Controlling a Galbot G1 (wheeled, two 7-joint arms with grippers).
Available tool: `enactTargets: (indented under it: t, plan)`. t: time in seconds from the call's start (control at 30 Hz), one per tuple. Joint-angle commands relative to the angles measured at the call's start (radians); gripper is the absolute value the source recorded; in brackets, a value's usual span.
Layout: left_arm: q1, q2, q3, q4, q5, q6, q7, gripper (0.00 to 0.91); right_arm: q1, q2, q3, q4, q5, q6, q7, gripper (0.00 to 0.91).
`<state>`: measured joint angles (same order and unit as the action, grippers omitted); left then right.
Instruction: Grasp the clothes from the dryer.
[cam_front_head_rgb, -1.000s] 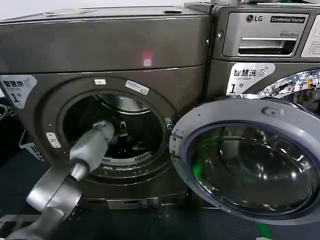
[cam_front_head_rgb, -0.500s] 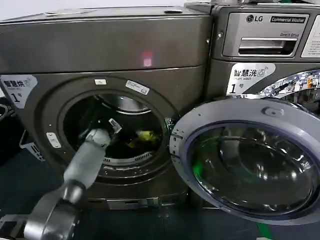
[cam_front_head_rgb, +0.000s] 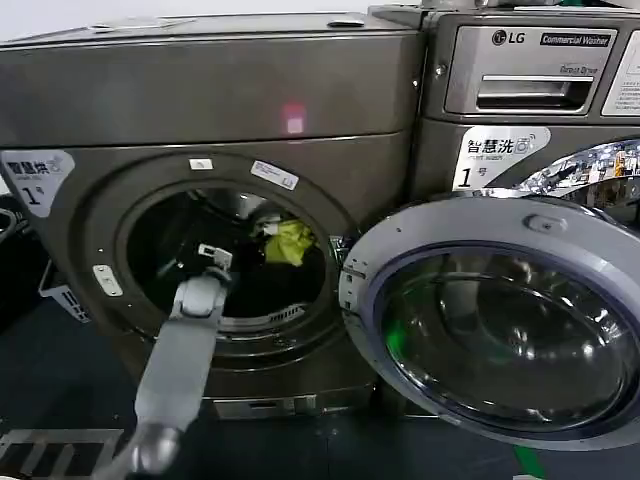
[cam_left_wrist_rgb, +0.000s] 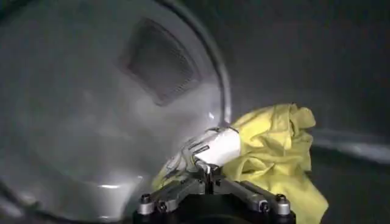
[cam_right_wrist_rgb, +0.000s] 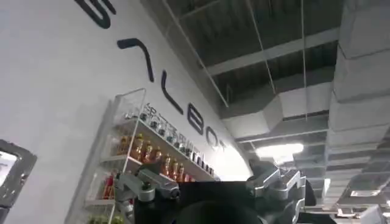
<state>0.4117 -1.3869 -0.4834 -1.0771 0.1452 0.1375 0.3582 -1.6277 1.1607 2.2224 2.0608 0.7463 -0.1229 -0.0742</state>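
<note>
L arm, grey metal, is reaching up from the lower foreground w/ its wrist crossing the rim of the round porthole. L gripper (cam_front_head_rgb: 262, 235) is sitting inside the drum, fingers shut against the clothes (cam_front_head_rgb: 288, 241), a small soft yellow-green fabric bundle w/ a paler whitish patch. In the L wrist view the L gripper (cam_left_wrist_rgb: 207, 171) is resting shut against the whitish part, w/ the yellow-green folds of the clothes (cam_left_wrist_rgb: 274, 152) lying beside it, clear of the shiny drum wall. Bundle is showing in the upper R part of the opening.

Round glass door w/ pale grey rim (cam_front_head_rgb: 500, 320) is standing swung open to the R. The dryer (cam_front_head_rgb: 215, 95), big boxy dark bronze-grey front-loader, is showing a white "1" sticker and a small pink light. Greyer LG-branded machine (cam_front_head_rgb: 530, 70) is standing just beside it on the R.

R gripper (cam_right_wrist_rgb: 210, 185) is pointing up at a ceiling and a wall w/ bottle shelves; its fingers are open.
</note>
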Motion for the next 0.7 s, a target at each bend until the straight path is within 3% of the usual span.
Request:
enactTargets:
  t: [0.03,0.7]
  plan:
    - [0.172,-0.074,-0.095,-0.288,-0.044,0.011,-0.278,0.000,-0.004,-0.005,0.012,0.007,0.013,-0.012,-0.001,0.907]
    - [0.183,-0.142,-0.076,-0.262,-0.006,0.010,-0.329,0.000,-0.010,-0.026,0.036,-0.006,0.034,-0.008,-0.004,0.907]
